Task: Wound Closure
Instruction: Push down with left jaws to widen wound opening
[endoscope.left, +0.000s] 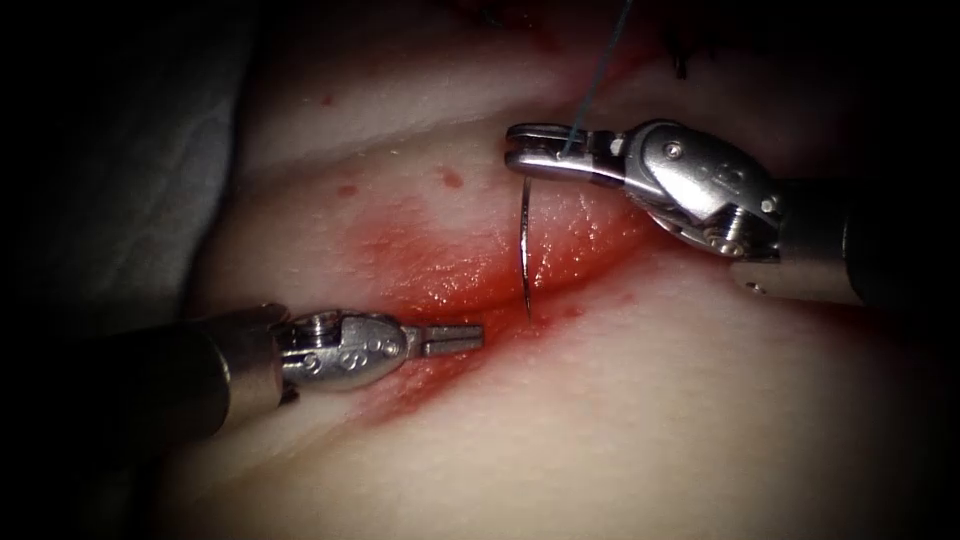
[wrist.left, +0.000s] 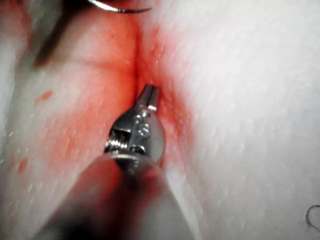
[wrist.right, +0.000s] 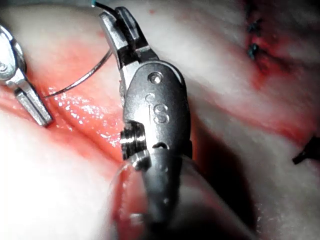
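The left gripper (endoscope.left: 455, 338) is held low and nearly level on the left of the cut (endoscope.left: 470, 290), pressed together on nothing, its tips just above the red fluid (endoscope.left: 420, 260). Farther back, the right gripper (endoscope.left: 540, 152) is angled in from the right and pinched on the needle (endoscope.left: 524, 245) near its thread end. The needle is hung downward with its tip at the cut; the tip is clear of the tissue (endoscope.left: 650, 420), and the thread (endoscope.left: 600, 70) is cut off at the picture's upper edge.

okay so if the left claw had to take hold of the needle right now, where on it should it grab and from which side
Probably the bare middle of the needle. Its upper end is held in the right claw, shut on it near the thread end, and its tip hangs just above the red cut in the tissue. The left claw, shut and holding nothing, lies left of the needle, so coming from the left across the curve looks simplest.
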